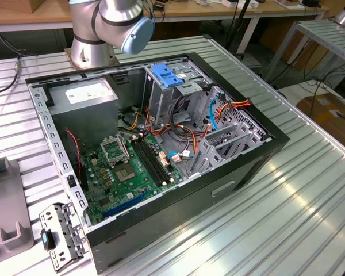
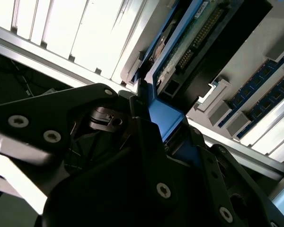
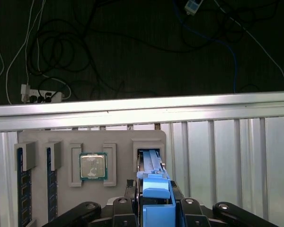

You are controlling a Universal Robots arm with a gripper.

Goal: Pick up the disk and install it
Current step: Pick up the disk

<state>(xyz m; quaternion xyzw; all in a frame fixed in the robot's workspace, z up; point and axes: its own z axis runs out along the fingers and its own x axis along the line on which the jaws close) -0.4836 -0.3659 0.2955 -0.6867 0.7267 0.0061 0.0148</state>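
The disk (image 3: 155, 189) stands on edge in a slot of a grey parts holder (image 3: 146, 137), its bright blue carrier and rounded blue end towards the camera. In the second wrist view the disk's (image 2: 191, 45) green circuit board and blue frame run away from the wrist. My gripper (image 3: 157, 210) has its black fingers (image 3: 136, 208) pressed against both sides of the blue end, shut on the disk; the second wrist view shows the same hold of the gripper (image 2: 166, 126). The open computer case (image 1: 264, 146) lies on the slatted table in the exterior view.
A processor (image 3: 93, 166) and memory sticks (image 3: 22, 189) sit in the holder's other pockets. Inside the case are a green motherboard (image 1: 129, 172), a tall grey cage topped by a blue latch plate (image 1: 165, 75) and loose cables. A metal bracket (image 1: 60, 236) lies by the case.
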